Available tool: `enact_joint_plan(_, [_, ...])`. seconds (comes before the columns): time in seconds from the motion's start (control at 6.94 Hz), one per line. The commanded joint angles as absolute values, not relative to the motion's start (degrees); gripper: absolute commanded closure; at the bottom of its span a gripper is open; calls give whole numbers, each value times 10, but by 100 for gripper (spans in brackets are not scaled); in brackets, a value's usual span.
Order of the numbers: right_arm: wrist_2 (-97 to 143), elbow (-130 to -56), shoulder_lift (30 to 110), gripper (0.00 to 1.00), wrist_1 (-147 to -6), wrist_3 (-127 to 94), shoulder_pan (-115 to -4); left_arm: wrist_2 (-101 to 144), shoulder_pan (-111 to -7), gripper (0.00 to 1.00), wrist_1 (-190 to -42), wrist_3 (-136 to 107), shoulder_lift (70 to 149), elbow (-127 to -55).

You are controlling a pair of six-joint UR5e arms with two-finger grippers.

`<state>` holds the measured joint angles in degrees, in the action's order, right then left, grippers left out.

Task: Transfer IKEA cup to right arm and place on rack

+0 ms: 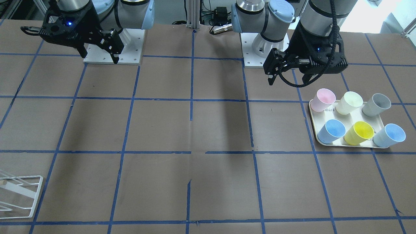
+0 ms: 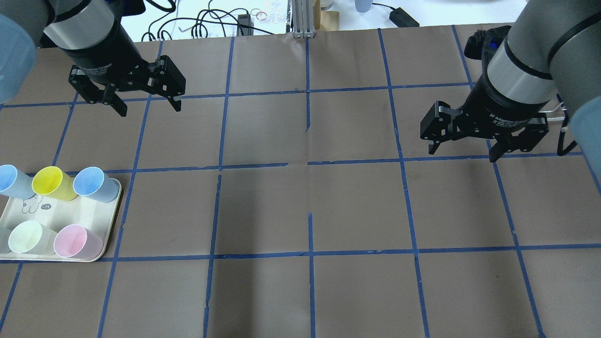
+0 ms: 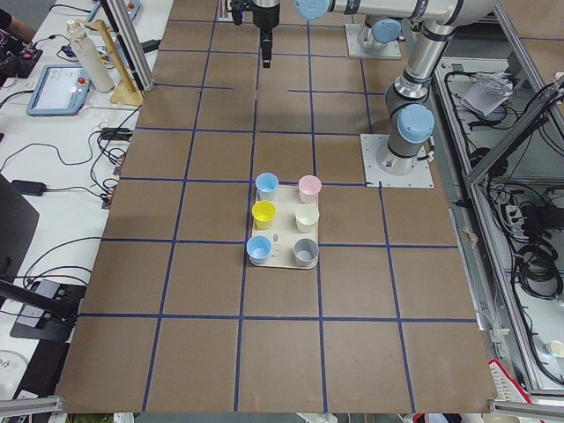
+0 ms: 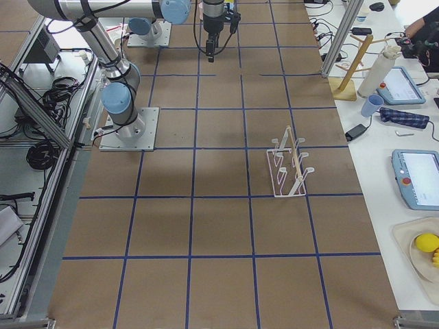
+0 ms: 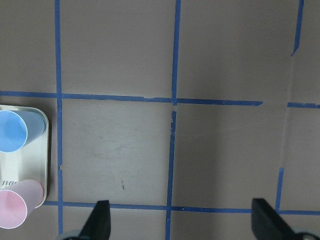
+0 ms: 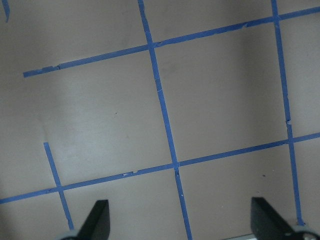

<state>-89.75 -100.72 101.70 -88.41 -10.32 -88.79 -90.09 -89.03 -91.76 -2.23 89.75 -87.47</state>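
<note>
Two alike pale-blue IKEA cups stand upright on a cream tray; in the overhead view they are the blue cups. One of them shows in the left wrist view. My left gripper hangs open and empty above the table beside the tray, touching no cup. My right gripper is open and empty over bare table. The white wire rack stands near the table's far edge on the right arm's side.
The tray also holds a yellow cup, a pink cup, a pale green cup and a grey cup. Brown paper with a blue tape grid covers the table.
</note>
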Motion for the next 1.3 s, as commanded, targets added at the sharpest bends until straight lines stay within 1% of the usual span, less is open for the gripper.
enact_joint_plan(0.0, [-897, -1007, 1017, 0, -885, -104, -888, -903, -891, 0, -920, -24, 896, -875])
enact_joint_plan(0.29, [-898, -1006, 1017, 0, -885, -102, -887, -907, -883, 0, -923, 26, 896, -885])
enact_joint_plan(0.43, [-898, -1007, 1017, 0, -883, -102, -887, -909, -859, 0, -923, 103, 896, -892])
enact_joint_plan(0.58, [-898, -1007, 1017, 0, -883, -103, -887, -906, -806, 0, -923, 172, 897, -897])
enact_joint_plan(0.86, [-897, -1006, 1016, 0, -888, -102, -882, -901, -694, 0, -891, 355, 909, -952])
enact_joint_plan(1.15, [-898, -1003, 1025, 0, -880, -102, -873, -901, -602, 0, -758, 509, 937, -1016])
